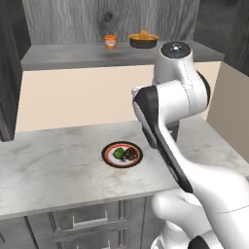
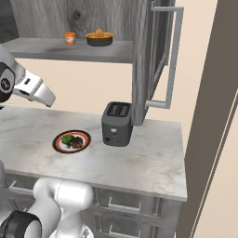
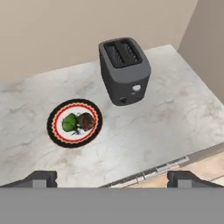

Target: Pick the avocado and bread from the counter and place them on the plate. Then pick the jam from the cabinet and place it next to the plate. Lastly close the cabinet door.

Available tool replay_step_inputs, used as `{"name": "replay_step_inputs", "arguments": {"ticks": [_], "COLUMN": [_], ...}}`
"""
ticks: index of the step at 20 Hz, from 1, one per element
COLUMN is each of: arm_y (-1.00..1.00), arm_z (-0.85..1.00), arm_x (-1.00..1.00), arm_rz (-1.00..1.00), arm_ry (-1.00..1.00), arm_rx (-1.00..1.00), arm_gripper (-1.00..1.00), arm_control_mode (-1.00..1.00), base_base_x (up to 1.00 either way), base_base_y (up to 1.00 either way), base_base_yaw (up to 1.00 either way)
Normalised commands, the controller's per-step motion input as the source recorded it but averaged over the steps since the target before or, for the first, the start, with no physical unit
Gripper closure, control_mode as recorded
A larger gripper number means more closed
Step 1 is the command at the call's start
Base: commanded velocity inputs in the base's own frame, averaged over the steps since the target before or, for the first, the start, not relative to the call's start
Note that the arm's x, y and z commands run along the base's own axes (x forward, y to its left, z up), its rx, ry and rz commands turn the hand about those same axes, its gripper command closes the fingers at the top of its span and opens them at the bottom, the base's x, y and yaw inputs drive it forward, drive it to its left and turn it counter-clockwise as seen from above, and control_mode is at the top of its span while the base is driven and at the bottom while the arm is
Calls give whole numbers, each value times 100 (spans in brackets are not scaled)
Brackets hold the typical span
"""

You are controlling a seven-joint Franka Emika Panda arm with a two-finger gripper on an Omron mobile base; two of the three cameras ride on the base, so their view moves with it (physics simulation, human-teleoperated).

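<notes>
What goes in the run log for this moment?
avocado, bread: on plate | jam: on cabinet shelf | gripper: open, empty, above counter

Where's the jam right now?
The jam stands on the cabinet shelf, just left of the dark bowl, up above the plate in both base views.

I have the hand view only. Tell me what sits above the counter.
Observer: An open cabinet; its shelf holds the jam.
Operator: Report what stands beside the jam.
Observer: A dark bowl with orange contents, to the jam's right.
Operator: Give me the cabinet door's state.
Observer: The cabinet door stands swung open, past the toaster.
</notes>
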Motion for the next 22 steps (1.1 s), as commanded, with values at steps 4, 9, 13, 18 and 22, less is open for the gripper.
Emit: {"name": "replay_step_inputs", "arguments": {"ticks": [4, 9, 13, 18, 22], "arm_y": [0, 0, 0, 6, 17], "arm_z": [42, 38, 43, 41, 39], "arm_x": [-7, 0, 6, 17, 16], "arm_rz": [0, 6, 12, 13, 8], "arm_ry": [-15, -18, -1, 0, -2], "arm_rx": [0, 0, 0, 0, -6], "arm_gripper": [-100, -100, -100, -100, -100], "arm_control_mode": [-100, -100, -100, -100, -100], "base_base_x": [0, 0, 0, 0, 0], "base_base_y": [0, 0, 0, 0, 0], "base_base_yaw": [0, 0, 0, 0, 0]}}
